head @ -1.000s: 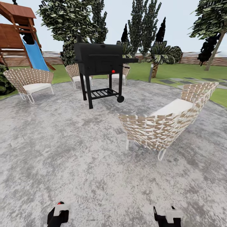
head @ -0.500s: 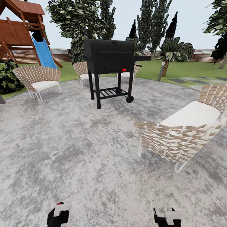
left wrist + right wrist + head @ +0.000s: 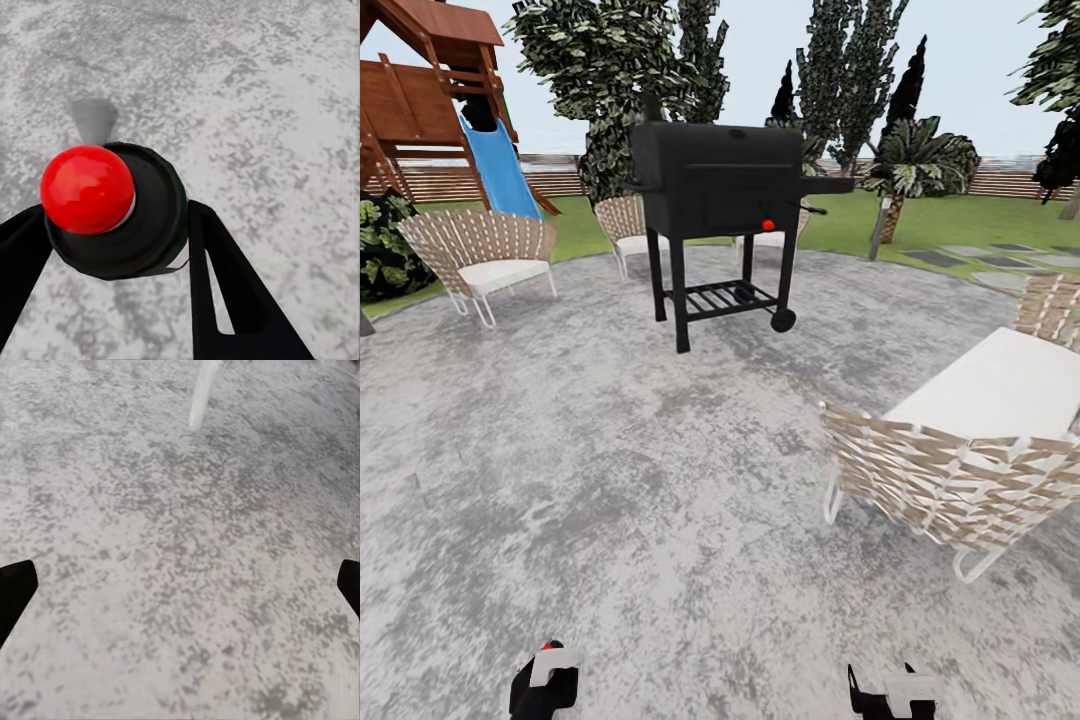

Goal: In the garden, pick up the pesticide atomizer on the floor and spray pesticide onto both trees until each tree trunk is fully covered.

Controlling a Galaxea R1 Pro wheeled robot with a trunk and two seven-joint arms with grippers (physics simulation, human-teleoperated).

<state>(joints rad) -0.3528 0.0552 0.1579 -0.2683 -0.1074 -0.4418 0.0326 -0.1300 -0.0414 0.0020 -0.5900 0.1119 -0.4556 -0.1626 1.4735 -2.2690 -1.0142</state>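
Left gripper (image 3: 112, 225) clamps the pesticide atomizer (image 3: 112, 206), red cap up, carried low at 7 o'clock for transit; right gripper (image 3: 180, 585) spread wide, holding nothing, at 5. Floor (image 3: 610, 480) ahead; wicker sofa (image 3: 970, 450) at 2, grill (image 3: 715, 200) at 12, no pole-trunk trees identifiable yet.

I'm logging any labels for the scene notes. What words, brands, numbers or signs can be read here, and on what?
None: no readable text stands on anything in these pictures.
The pesticide atomizer, held in the left hand, shows a plain red dot on its cap, no label.
The black grill carries a red knob, no brand mark that can be made out.
The woven chairs and the blue slide are unmarked.
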